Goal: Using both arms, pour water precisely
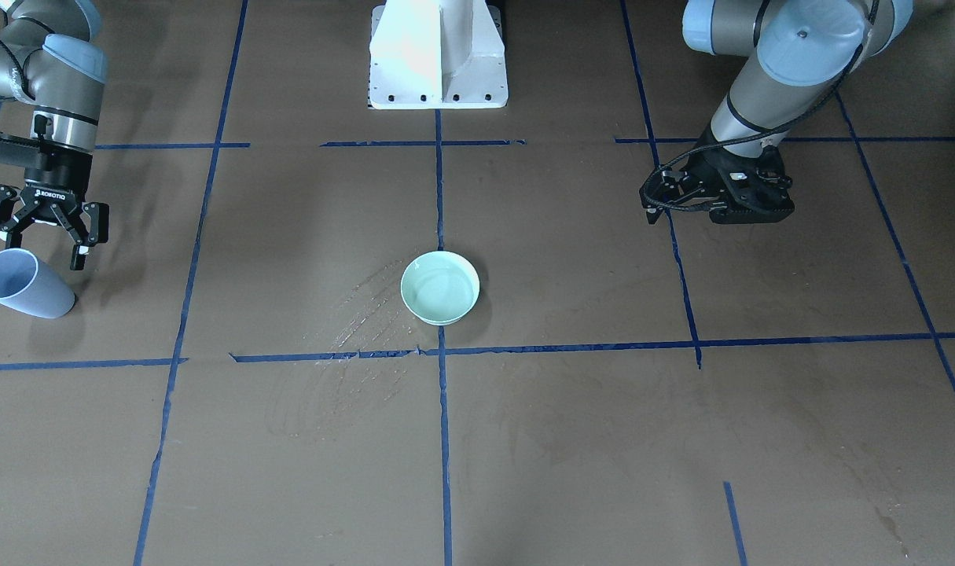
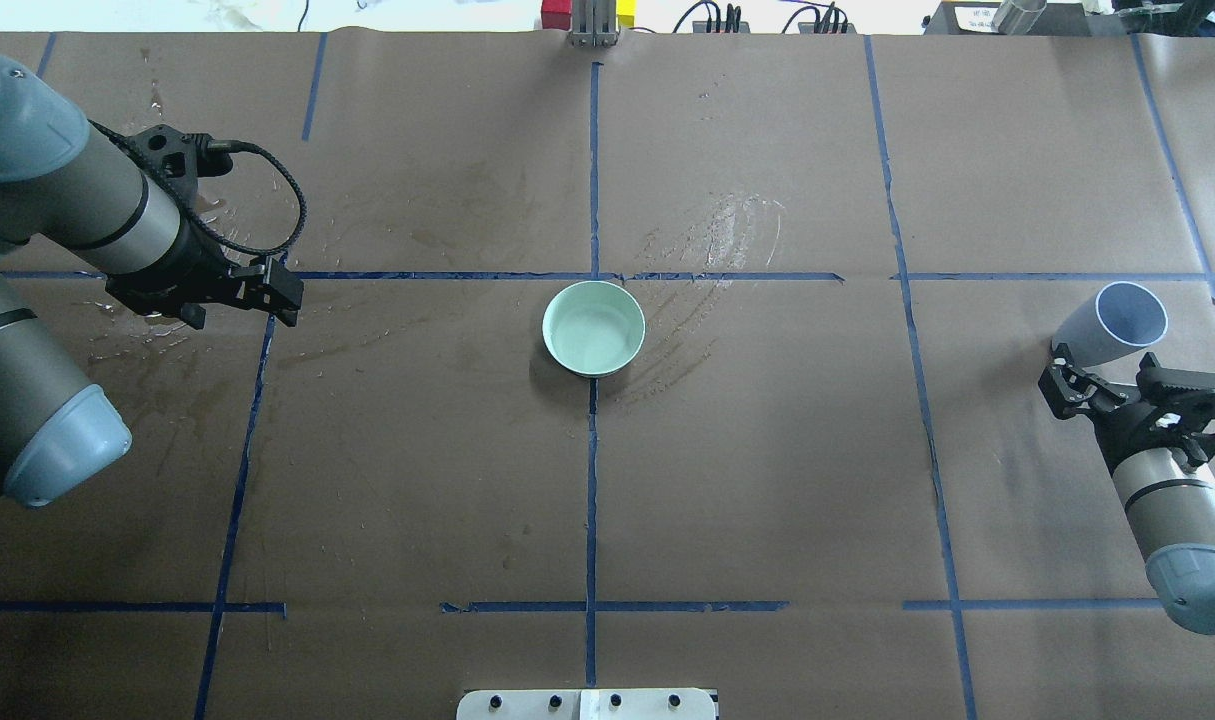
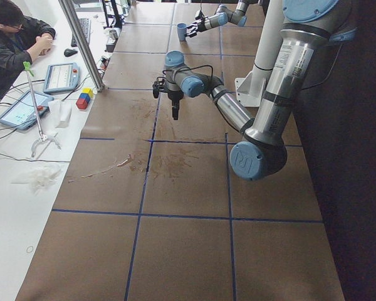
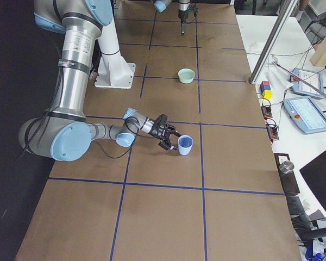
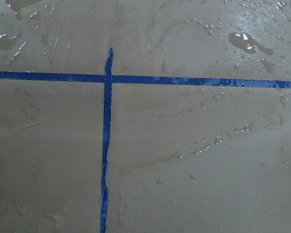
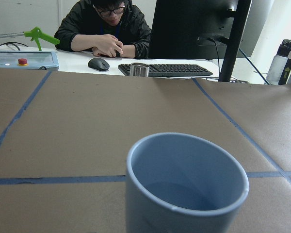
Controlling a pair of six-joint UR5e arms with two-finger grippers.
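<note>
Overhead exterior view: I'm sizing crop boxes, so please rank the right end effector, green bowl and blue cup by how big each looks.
1. The right end effector: clearly the largest outline.
2. The green bowl and blue cup: these look about alike, so I won't rank them.

Overhead, front views opposed; both share bowl.

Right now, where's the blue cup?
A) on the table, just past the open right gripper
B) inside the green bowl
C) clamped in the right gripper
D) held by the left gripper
A: the blue cup stands on the table just beyond the right gripper, whose fingers are spread with nothing between them.
</note>
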